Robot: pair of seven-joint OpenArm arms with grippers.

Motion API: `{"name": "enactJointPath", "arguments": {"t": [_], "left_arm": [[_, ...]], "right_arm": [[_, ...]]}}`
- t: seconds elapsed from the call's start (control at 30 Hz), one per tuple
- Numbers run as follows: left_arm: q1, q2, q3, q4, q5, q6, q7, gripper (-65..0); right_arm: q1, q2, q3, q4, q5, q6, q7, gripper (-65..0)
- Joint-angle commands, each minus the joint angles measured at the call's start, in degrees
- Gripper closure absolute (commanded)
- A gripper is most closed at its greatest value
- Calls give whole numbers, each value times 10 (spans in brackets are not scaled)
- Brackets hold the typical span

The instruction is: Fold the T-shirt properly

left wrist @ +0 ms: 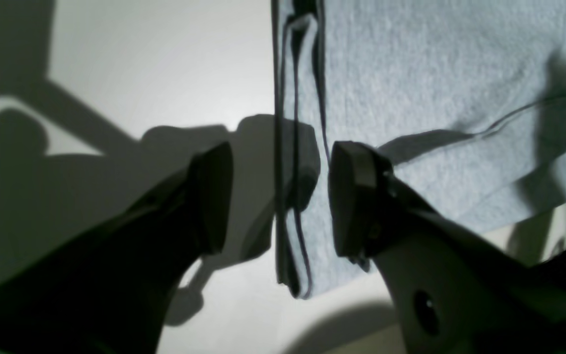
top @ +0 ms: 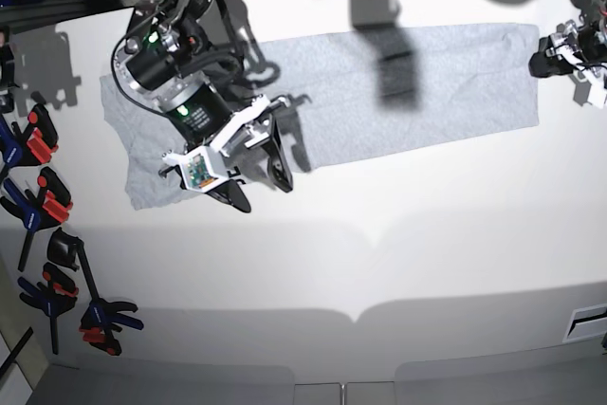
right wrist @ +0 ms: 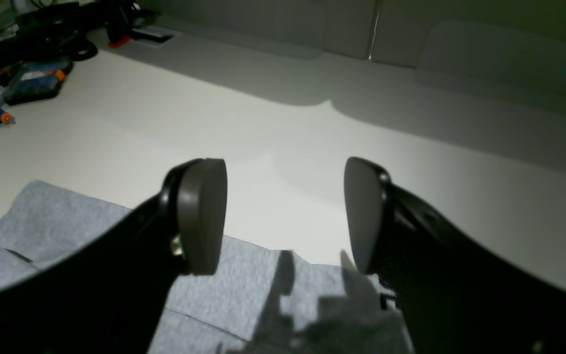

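Observation:
The light grey T-shirt lies flat as a long band across the far part of the white table, plain side up. My right gripper is open and empty, hovering just past the shirt's front edge near its left part. In the right wrist view its fingers hang above the shirt. My left gripper is at the shirt's right end. In the left wrist view it is open, and its fingers straddle the shirt's layered edge.
Several black clamps with red and blue grips lie along the table's left edge. Tools and a case sit at the table's far corner in the right wrist view. The table's front edge runs below.

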Motion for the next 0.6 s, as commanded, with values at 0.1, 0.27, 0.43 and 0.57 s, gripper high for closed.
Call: {"name": "enactJointPath", "arguments": {"t": [0.1,0.27,0.43,0.57], "left_arm": [[-3,-14,-5,5,24,-5,-37,-297],[-3,-15,-5,5,15,-5,0,-297],[-3,-14,-5,5,-91,-10,84,-296],[-3,-13,-5,5,-131,-14,97,-297]], "right_arm": [[8,0,-1,9,19,2,7,-351],[8,0,-1,9,19,2,-5,-351],[8,0,-1,9,19,2,-13,-351],[8,0,-1,9,19,2,-17,-351]]}}
